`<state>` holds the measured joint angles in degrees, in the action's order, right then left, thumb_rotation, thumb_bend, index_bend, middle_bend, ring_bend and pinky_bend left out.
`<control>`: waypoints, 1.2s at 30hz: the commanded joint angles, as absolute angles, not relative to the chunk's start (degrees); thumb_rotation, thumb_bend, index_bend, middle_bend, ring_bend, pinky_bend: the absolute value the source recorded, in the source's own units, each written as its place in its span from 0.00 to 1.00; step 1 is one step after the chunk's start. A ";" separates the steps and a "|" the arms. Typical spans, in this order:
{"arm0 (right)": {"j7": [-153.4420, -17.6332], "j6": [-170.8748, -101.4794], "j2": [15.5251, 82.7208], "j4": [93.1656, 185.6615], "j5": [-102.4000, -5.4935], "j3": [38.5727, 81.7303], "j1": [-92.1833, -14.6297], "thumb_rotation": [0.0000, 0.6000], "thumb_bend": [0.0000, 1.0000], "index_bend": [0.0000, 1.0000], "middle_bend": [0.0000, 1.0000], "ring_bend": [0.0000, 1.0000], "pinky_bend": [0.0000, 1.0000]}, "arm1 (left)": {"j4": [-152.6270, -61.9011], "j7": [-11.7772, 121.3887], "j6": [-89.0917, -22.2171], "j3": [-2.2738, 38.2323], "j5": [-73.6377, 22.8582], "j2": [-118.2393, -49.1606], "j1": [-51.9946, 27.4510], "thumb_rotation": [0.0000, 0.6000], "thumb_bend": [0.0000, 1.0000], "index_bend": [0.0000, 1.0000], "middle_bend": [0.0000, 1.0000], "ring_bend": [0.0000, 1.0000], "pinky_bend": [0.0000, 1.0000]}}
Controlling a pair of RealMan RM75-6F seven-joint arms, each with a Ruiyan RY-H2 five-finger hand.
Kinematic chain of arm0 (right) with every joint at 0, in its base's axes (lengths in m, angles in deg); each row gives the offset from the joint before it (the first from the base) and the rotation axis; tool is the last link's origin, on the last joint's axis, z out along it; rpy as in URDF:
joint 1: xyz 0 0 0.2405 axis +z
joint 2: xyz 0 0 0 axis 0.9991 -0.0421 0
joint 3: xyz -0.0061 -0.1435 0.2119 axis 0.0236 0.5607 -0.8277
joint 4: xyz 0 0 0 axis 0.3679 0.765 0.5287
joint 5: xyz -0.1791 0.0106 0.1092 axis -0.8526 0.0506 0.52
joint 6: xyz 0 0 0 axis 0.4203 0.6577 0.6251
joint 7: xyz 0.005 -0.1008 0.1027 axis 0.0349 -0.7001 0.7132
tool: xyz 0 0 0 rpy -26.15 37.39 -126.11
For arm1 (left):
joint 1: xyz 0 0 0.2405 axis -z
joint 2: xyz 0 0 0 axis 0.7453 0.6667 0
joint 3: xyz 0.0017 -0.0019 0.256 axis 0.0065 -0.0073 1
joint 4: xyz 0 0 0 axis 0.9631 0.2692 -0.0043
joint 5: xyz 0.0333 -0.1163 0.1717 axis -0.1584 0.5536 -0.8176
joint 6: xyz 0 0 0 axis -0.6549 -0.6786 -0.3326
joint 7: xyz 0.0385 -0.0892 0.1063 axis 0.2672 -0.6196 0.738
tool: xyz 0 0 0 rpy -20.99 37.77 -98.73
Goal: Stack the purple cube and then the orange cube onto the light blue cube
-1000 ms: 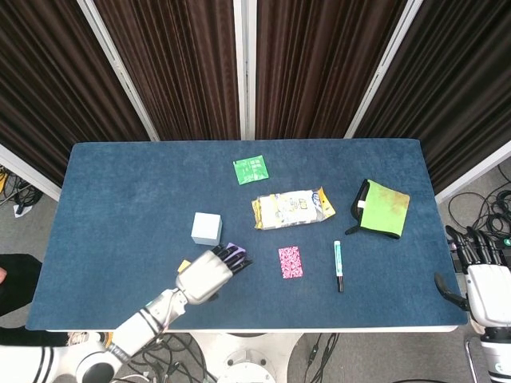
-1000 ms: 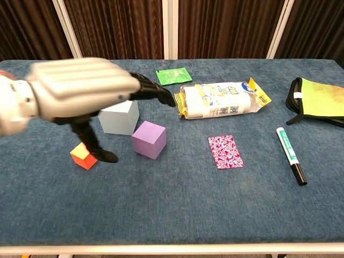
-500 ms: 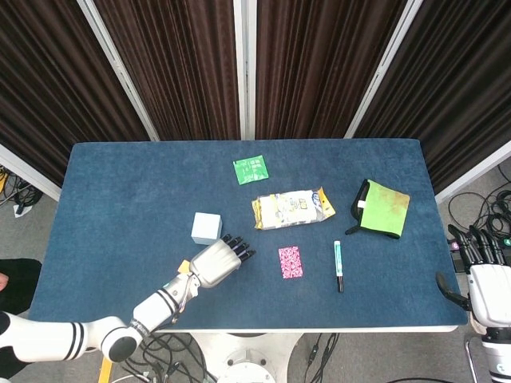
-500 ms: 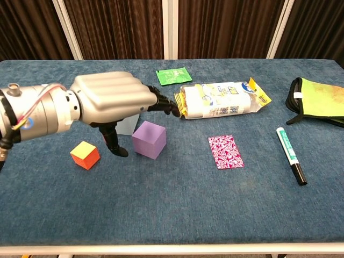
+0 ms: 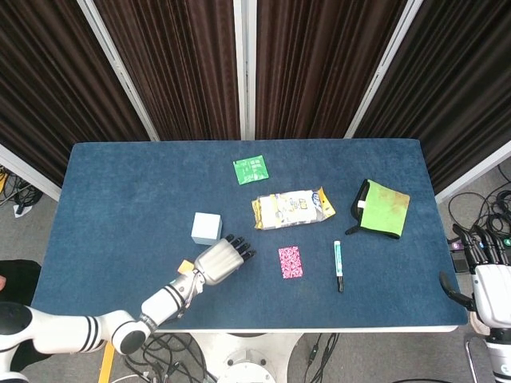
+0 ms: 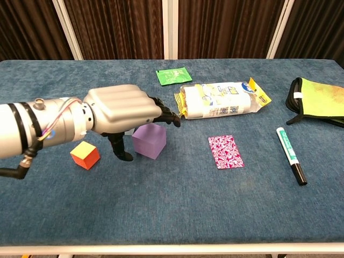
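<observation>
Since a second ago your left hand (image 5: pixel 222 261) has slid forward and lower; from the head view it covers the small purple foam cube, hidden beneath it, just below the light blue cube (image 5: pixel 207 228), with a sliver of the orange cube (image 5: pixel 184 265) peeking out at the wrist. Your right hand (image 5: pixel 485 267) hangs off the table's right edge, fingers loosely apart and holding nothing. From the chest view, the left hand (image 6: pixel 124 114) arches over the purple cube (image 6: pixel 149 141), fingers stretched past its top and the thumb hanging at its left side; they look spread around the cube and not yet closed on it, though contact at the far face is hidden. The orange cube (image 6: pixel 85 155) sits apart, to the left on the blue cloth-covered table (image 6: pixel 172 215), and the light blue cube is almost wholly behind the hand. Watch the thumb: if you close unevenly it will likely shove the purple cube sideways toward the crinkly yellow-ended snack packet (image 6: pixel 221 100), or your knuckles could nudge the light blue cube out of place.
</observation>
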<state>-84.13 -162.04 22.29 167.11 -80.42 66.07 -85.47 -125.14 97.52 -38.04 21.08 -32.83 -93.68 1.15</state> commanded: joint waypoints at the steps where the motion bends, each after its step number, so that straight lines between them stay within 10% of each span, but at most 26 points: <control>1: -84.16 -161.92 22.24 167.18 -80.26 65.99 -85.41 1.00 0.27 0.02 0.15 0.00 0.00 | -123.35 96.82 -37.56 21.00 -32.67 -94.67 2.19 1.00 0.23 0.23 0.33 0.20 0.29; 36: -84.15 -160.67 21.97 167.51 -79.10 65.71 -84.97 1.00 0.27 0.02 0.15 0.00 0.00 | -118.02 91.46 -41.91 21.60 -37.26 -97.91 4.13 1.00 0.34 0.34 0.56 0.31 0.38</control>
